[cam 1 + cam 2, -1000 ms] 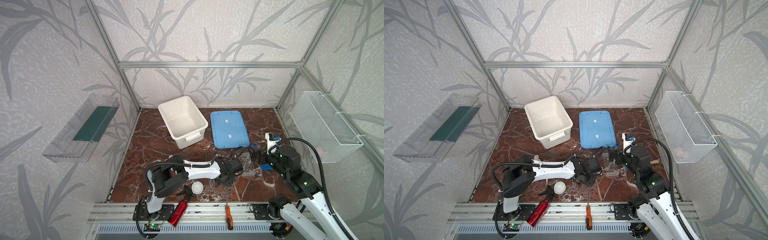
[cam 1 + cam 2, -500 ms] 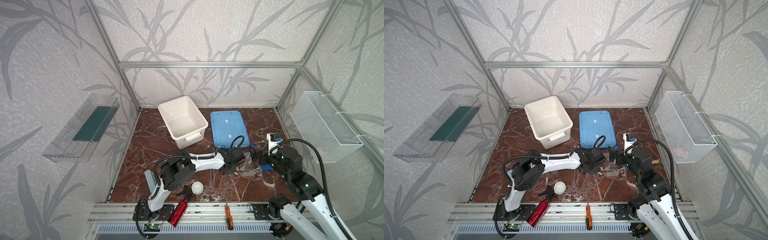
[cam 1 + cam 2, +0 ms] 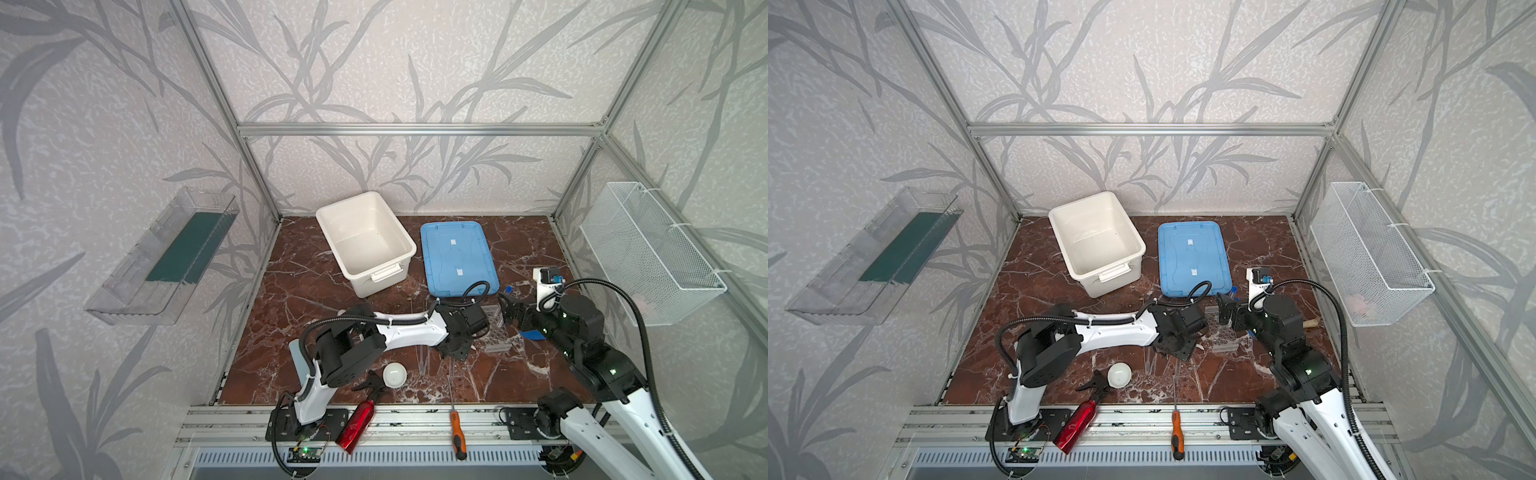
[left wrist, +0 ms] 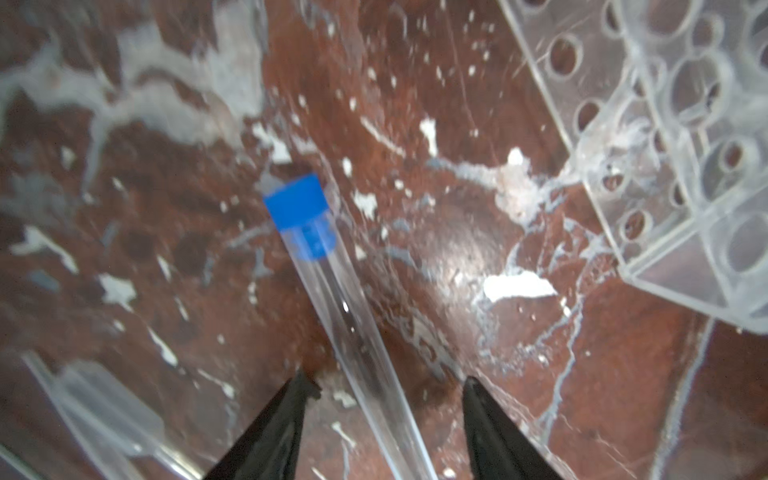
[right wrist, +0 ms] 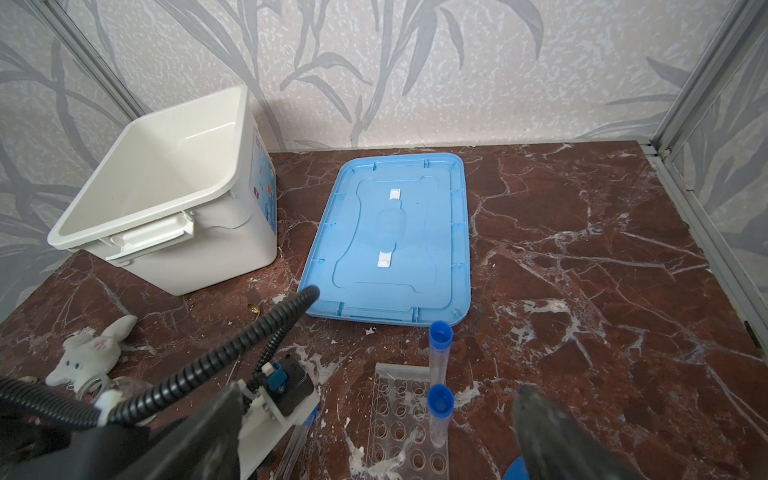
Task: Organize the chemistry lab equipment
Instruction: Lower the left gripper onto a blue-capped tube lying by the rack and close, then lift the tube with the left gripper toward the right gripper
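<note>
In a top view, one small white round dish [image 3: 394,375] and one clear plastic rack with holes [image 3: 500,336] sit on the red stone table [image 3: 316,291]. In the left wrist view, the left claw [image 4: 388,384] is open around one long clear blue-capped tube [image 4: 332,286] lying loose, so it may roll away. In the right wrist view, the empty, open right claw [image 5: 378,392] could bump two more tubes [image 5: 440,336] [image 5: 440,405] standing in the rack.
</note>
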